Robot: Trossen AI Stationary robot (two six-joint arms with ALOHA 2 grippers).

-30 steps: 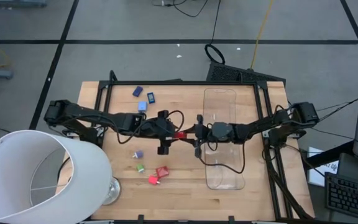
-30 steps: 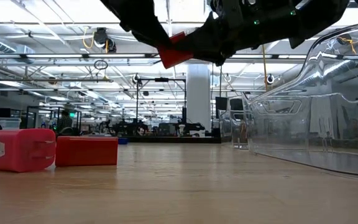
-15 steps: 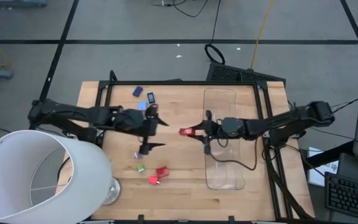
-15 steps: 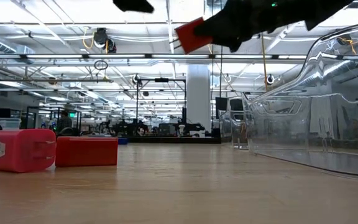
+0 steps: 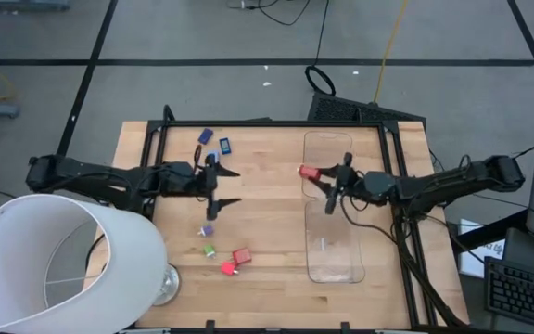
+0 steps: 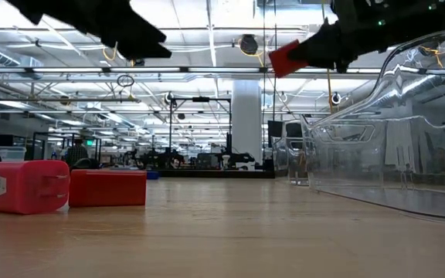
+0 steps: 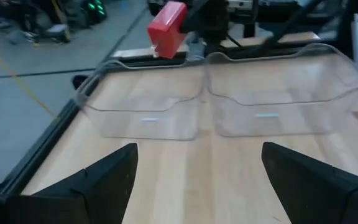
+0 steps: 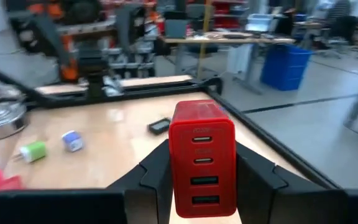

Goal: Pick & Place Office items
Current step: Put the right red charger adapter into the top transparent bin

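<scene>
A red block (image 5: pixel 308 172) with a row of ports on one face (image 8: pixel 202 165) hangs over the left rim of the clear tray (image 5: pixel 334 243), with my right gripper (image 5: pixel 323 176) shut on it. My left gripper (image 5: pixel 226 186) stands open over the table's left middle, nothing between its fingers (image 7: pixel 107 180). Other small pieces lie flat on the wood: navy (image 5: pixel 206 136), blue (image 5: pixel 224 145) and light blue (image 5: pixel 211 158) at the far left, purple (image 5: pixel 208 229), green (image 5: pixel 209 250) and two red ones (image 5: pixel 241 256) (image 5: pixel 229 269) nearer. My right gripper pinches the red block by its two opposite side faces (image 8: pixel 232 168), one finger (image 8: pixel 257 177) on each. The fingers reach in level from the table's right side. The block sticks out past the fingertips, lifted clear above the tray's left rim, its ported face toward the wrist.
A big white lampshade (image 5: pixel 58 264) covers the table's near left corner. The clear tray's walls (image 6: pixel 392 147) rise along the right side. Bare wood (image 5: pixel 267 223) lies between the two grippers. Black frame bars edge the table's far side (image 5: pixel 248 123).
The two grippers met at the table's middle with the red block between them. My left gripper has come away from the block and drawn back toward the left edge. My right gripper has carried the block right and a little up, to the tray's left rim.
</scene>
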